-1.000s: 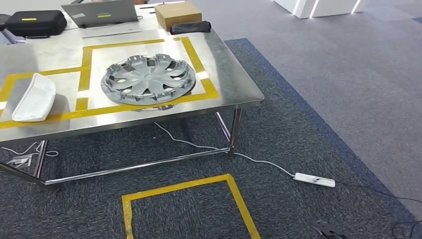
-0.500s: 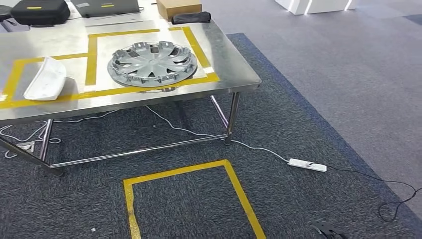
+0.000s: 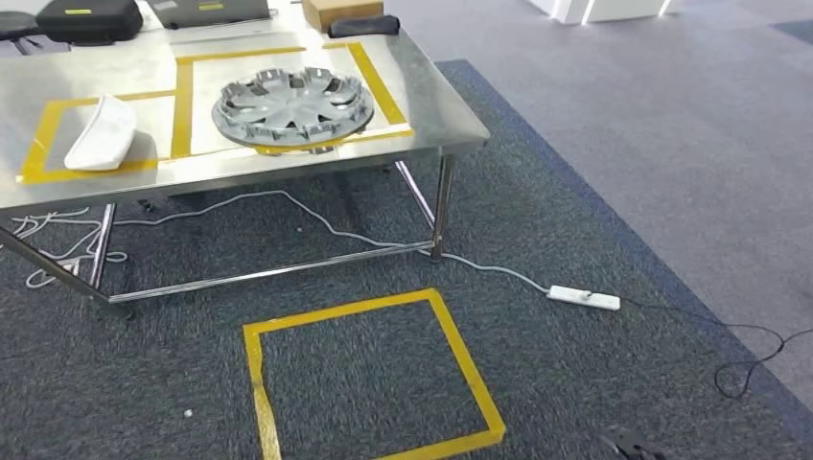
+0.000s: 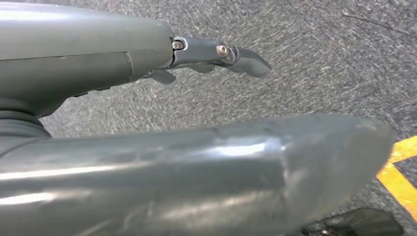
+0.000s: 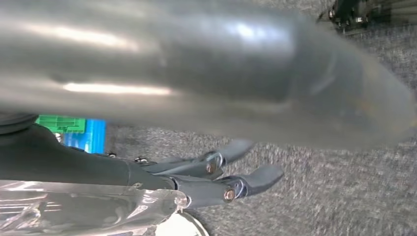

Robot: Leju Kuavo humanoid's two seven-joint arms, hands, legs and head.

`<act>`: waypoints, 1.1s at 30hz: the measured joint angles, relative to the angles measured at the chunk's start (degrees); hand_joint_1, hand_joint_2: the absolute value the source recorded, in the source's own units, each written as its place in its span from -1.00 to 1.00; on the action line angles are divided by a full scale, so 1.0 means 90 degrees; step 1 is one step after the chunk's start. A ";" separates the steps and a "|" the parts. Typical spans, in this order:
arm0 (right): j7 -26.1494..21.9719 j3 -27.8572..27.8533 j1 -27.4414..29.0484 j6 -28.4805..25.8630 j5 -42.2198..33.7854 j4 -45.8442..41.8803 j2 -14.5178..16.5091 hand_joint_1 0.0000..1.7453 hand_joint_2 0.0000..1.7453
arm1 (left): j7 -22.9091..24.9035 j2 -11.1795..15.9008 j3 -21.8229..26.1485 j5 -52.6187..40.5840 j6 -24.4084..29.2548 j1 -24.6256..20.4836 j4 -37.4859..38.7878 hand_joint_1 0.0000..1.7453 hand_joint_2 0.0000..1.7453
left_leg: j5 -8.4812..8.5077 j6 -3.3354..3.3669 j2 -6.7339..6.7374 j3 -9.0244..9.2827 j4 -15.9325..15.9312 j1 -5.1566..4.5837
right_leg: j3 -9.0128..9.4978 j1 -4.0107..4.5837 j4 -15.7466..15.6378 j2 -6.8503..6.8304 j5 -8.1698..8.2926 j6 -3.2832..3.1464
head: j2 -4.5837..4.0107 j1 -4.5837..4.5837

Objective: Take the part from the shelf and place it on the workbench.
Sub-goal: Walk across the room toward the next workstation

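Note:
The steel workbench stands at the upper left of the head view, marked with yellow tape boxes. A silver wheel cover lies in one box and a white curved part in the box to its left. My left hand hangs over grey carpet, its fingers stretched out, holding nothing. My right hand also hangs over carpet with its fingers extended and nothing in them.
A yellow taped square marks the carpet in front of the workbench. A white power strip and its cables lie on the floor at the right. A black case, a laptop and a cardboard box sit at the workbench's far side.
The whole head picture has shifted: the workbench now sits higher and farther off, and more of the floor square shows. The camera moved, not the things on the table.

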 joint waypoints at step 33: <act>0.0046 -0.0420 0.0065 0.0279 -0.0169 0.0007 0.0026 -1.00 -1.00 | 0.0194 0.0025 0.0002 -0.0211 0.0054 0.0001 0.0010 -1.00 -1.00 | -0.1197 -0.0147 0.0405 0.0778 0.0284 0.0087 | -0.0681 -0.0058 0.0172 -0.0035 0.0488 -0.0044 | -0.0002 -0.0035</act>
